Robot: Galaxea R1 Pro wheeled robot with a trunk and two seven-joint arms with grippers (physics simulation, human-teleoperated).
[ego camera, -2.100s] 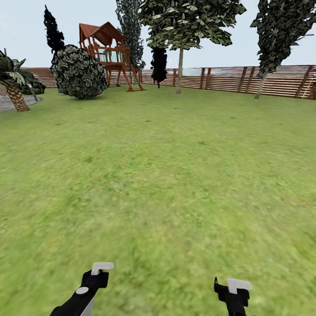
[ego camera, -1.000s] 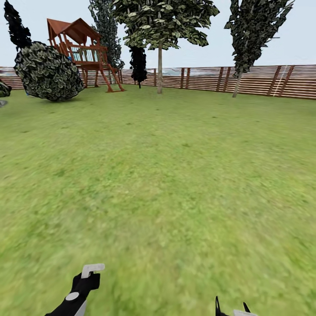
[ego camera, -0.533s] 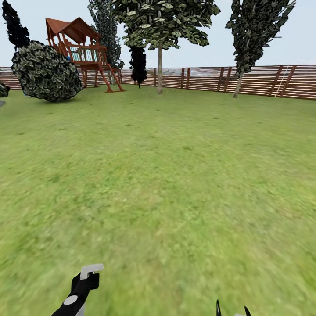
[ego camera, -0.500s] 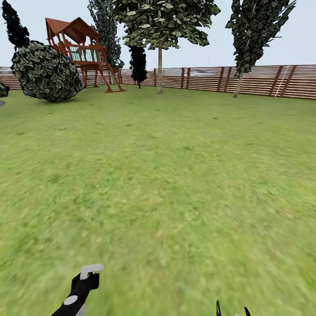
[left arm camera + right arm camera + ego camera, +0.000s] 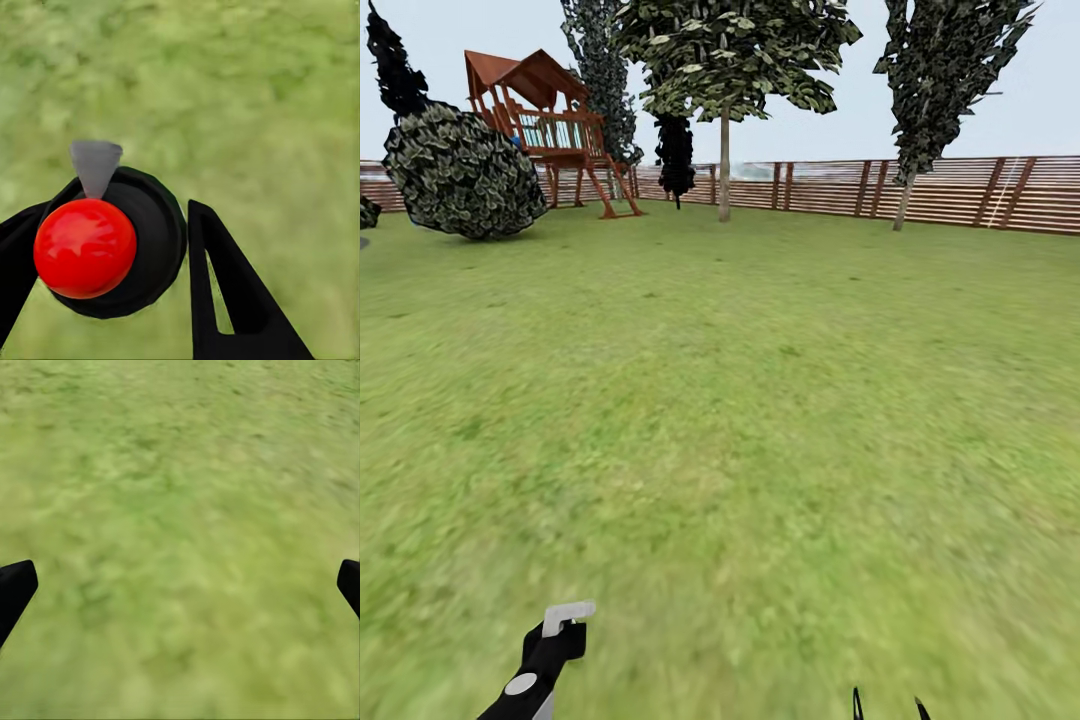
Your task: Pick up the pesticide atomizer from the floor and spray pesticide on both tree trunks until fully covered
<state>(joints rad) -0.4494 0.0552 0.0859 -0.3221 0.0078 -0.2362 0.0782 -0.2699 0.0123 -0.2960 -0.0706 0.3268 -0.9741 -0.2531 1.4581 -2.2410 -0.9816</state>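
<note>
**Q:** Where do the two trees stand?

**A:** Both stand upright on the far edge of the lawn (image 5: pixel 740 400), just in front of the wooden fence (image 5: pixel 960 190). The left tree (image 5: pixel 730 50) has a broad mottled crown and a straight pale trunk (image 5: pixel 724 165). The right tree (image 5: pixel 945 70) is narrower and darker.

**Q:** And the lawn?

**A:** Blurry green grass, running up to the fence.

Ahead of your hands lies blurry green grass lawn (image 5: pixel 740 400). Beyond it runs a brown horizontal-slat wooden fence (image 5: pixel 960 188), with a red-brown wooden play tower (image 5: pixel 545 125) far left under pale sky.
</note>
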